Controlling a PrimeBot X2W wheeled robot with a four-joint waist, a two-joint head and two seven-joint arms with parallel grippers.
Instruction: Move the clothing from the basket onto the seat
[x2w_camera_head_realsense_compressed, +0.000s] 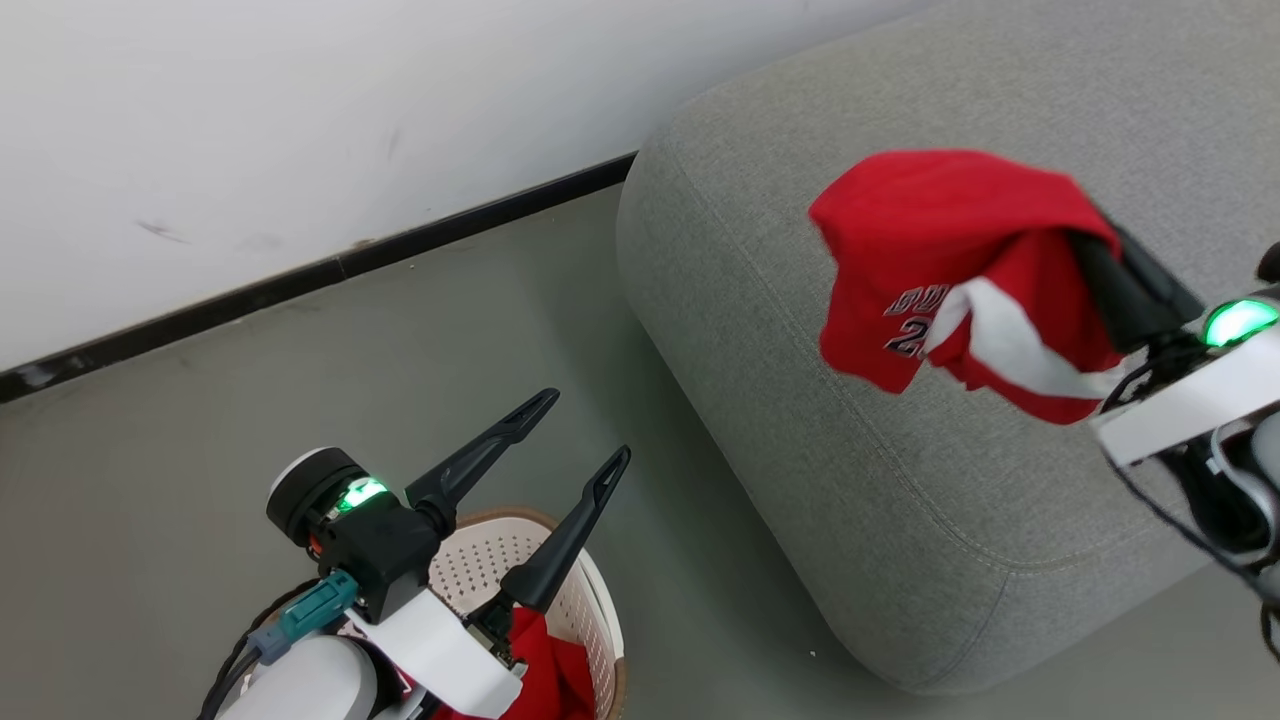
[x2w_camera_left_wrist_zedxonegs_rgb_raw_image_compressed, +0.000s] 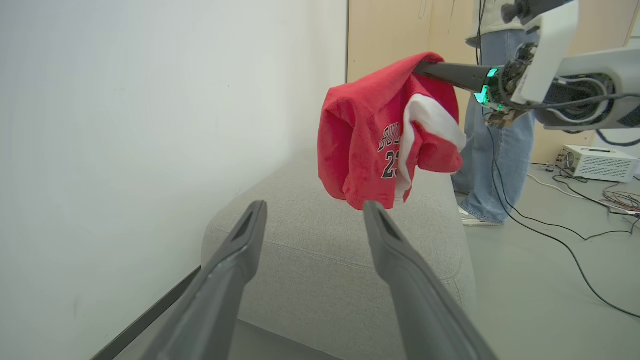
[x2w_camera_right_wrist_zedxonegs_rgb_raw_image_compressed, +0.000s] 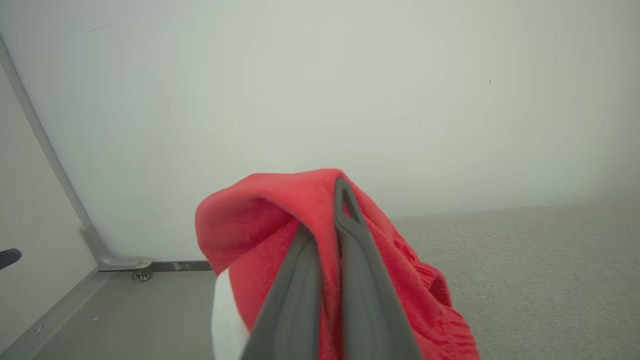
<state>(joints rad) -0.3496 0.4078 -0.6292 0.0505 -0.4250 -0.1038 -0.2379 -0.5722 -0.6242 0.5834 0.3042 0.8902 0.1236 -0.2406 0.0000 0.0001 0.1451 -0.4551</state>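
Note:
A red jersey (x2w_camera_head_realsense_compressed: 930, 250) with white trim hangs from my right gripper (x2w_camera_right_wrist_zedxonegs_rgb_raw_image_compressed: 327, 212), which is shut on a fold of it above the grey seat (x2w_camera_head_realsense_compressed: 900, 500). In the left wrist view the same jersey (x2w_camera_left_wrist_zedxonegs_rgb_raw_image_compressed: 370, 135) dangles clear of the seat cushion (x2w_camera_left_wrist_zedxonegs_rgb_raw_image_compressed: 325, 250), draped over the right gripper's dark fingers (x2w_camera_left_wrist_zedxonegs_rgb_raw_image_compressed: 450, 74). More red clothing (x2w_camera_head_realsense_compressed: 545, 660) lies in the white basket (x2w_camera_head_realsense_compressed: 600, 610) at the bottom left. My left gripper (x2w_camera_head_realsense_compressed: 590, 425) hovers just above the basket, open with nothing between its fingers (x2w_camera_left_wrist_zedxonegs_rgb_raw_image_compressed: 250, 225).
A white wall (x2w_camera_head_realsense_compressed: 250, 130) with a dark baseboard (x2w_camera_head_realsense_compressed: 330, 265) runs behind the seat. In the left wrist view a person in jeans (x2w_camera_left_wrist_zedxonegs_rgb_raw_image_compressed: 495, 150) stands beyond the seat's far end, with cables (x2w_camera_left_wrist_zedxonegs_rgb_raw_image_compressed: 560, 235) and a white box (x2w_camera_left_wrist_zedxonegs_rgb_raw_image_compressed: 597, 162) on the floor.

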